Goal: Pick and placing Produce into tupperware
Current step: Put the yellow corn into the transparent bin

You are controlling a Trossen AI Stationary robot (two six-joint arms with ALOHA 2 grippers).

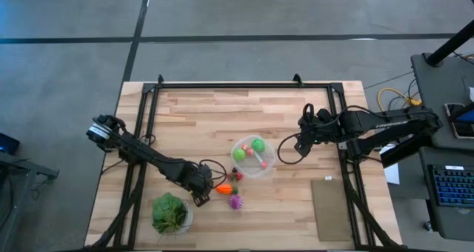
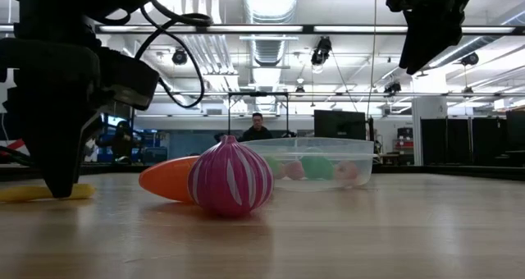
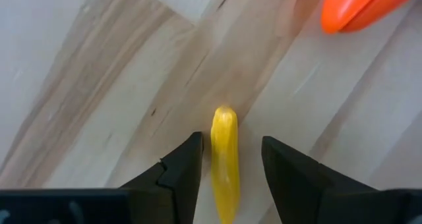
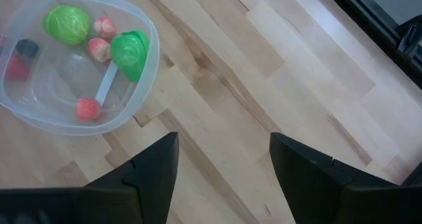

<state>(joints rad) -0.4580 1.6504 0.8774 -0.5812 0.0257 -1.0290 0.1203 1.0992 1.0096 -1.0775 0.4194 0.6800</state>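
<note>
My left gripper [image 3: 231,140] is open, low over the table, with one finger on each side of a yellow banana-like toy [image 3: 224,165] that lies flat on the wood; I see a gap on both sides. The orange carrot [image 1: 224,188] lies just beyond it, and the striped purple onion [image 1: 235,201] sits close by. The clear round tupperware [image 1: 253,156] holds two green pieces [image 4: 69,23] and small red ones. My right gripper [image 4: 224,141] is open, raised over the table to the right of the tupperware.
A leafy plant in a white pot [image 1: 172,213] stands near the table's near edge, close to my left arm. A flat brown pad [image 1: 331,207] lies at the near right. A small red piece [image 1: 236,176] sits beside the tupperware. Bare wood spreads over the far half.
</note>
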